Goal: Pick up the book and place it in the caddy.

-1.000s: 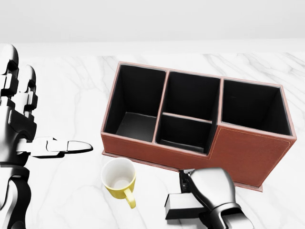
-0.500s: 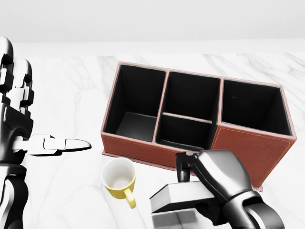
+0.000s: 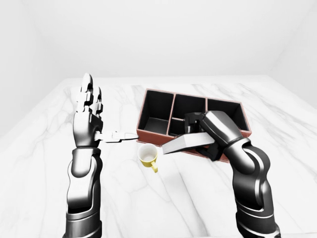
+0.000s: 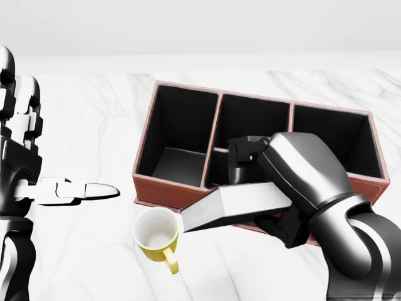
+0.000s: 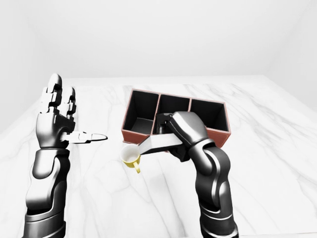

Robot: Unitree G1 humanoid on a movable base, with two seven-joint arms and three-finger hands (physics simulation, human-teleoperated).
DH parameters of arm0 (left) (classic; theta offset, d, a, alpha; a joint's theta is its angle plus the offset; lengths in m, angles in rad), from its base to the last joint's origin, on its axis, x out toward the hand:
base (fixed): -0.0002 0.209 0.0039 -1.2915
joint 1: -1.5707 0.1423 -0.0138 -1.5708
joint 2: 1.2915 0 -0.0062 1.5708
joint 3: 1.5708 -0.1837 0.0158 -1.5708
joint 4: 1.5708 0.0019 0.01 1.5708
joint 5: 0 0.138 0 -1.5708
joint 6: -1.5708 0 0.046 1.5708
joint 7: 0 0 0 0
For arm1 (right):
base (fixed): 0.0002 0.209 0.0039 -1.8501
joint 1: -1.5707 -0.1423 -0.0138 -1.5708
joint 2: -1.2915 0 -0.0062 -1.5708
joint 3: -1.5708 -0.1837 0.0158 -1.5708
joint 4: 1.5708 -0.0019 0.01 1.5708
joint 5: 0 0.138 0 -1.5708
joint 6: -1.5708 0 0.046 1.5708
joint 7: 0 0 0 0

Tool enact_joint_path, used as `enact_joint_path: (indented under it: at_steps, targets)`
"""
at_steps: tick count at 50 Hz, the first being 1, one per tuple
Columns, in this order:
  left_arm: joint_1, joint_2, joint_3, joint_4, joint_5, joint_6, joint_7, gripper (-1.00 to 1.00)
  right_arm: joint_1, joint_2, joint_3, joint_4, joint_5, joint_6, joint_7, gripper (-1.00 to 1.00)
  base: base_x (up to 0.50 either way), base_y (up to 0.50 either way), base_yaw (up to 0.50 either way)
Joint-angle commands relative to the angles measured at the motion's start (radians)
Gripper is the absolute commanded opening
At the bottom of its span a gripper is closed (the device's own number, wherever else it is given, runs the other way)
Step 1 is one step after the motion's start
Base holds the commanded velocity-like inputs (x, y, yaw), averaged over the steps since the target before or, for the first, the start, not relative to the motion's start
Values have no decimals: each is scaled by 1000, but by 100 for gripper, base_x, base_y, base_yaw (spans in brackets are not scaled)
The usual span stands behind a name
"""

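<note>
The book (image 4: 235,204) is grey with pale page edges. My right hand (image 4: 276,188) is shut on it and holds it tilted in the air, low in the head view, before the caddy's near wall. The caddy (image 4: 182,185) is a brown leather box with several black compartments, in the middle of the head view. The book's left end hangs just above a yellow mug (image 4: 156,235). My left hand (image 4: 37,169) is open and raised at the left edge, fingers up, thumb pointing right, holding nothing.
The yellow mug stands on the white marble table (image 4: 94,257) just below the caddy's left end. A pale wall rises beyond the table's far edge (image 3: 163,79).
My right hand has lifted the book from the table at the bottom of the view up to the caddy's near wall. The left hand has barely moved.
</note>
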Motion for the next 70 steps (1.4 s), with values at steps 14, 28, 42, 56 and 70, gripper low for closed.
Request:
enact_joint_path:
  at_steps: [14, 28, 42, 56, 70]
  targets:
    - [-6, -3, -9, -9, 8, 0, -2, 100, -387, -70, -26, 221, 9, 0, -45, -100, 0, 0, 0]
    - [-1, -5, -8, -7, 9, 0, -4, 100, -530, -136, -41, 512, -22, 0, -149, -100, 0, 0, 0]
    - [-10, 5, 5, 20, 2, 0, -8, 100, -625, -185, -47, 720, -37, -47, -197, -100, 0, 0, 0]
    - [7, 3, 8, 17, -5, 0, -4, 100, -769, -169, -15, 1020, -79, -79, -303, -100, 0, 0, 0]
    - [5, 2, 7, 44, -13, 0, -9, 100, -904, -117, 22, 1331, -90, -2, -431, -100, 0, 0, 0]
